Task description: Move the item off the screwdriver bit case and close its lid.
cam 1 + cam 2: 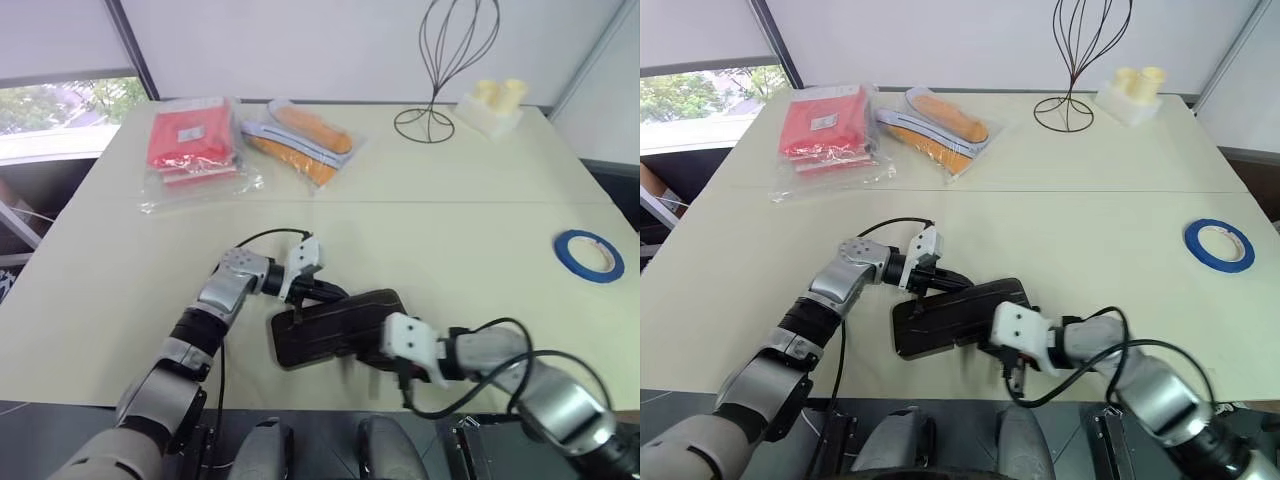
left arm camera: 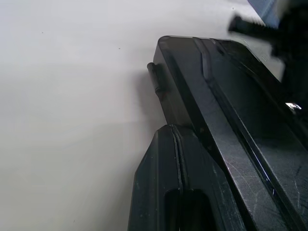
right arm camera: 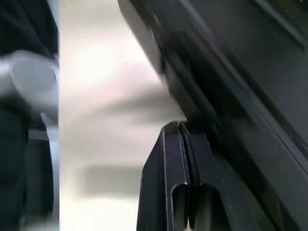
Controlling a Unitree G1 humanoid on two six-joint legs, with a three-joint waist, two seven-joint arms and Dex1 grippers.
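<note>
Since the stiff, slick screwdriver bit case [image 1: 335,327] lies shut between both hands, edge pressure is advised; right hand [image 3: 179,137] closed empty, left hand [image 2: 171,139] together.

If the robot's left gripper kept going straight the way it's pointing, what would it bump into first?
Most likely the screwdriver bit case: the left gripper points along its far edge, with its fingers shut and right by its edge. Contact can't be judged.

The right gripper [image 1: 385,362] is by the near edge of the screwdriver bit case [image 1: 335,327]; its latch can be seen
</note>
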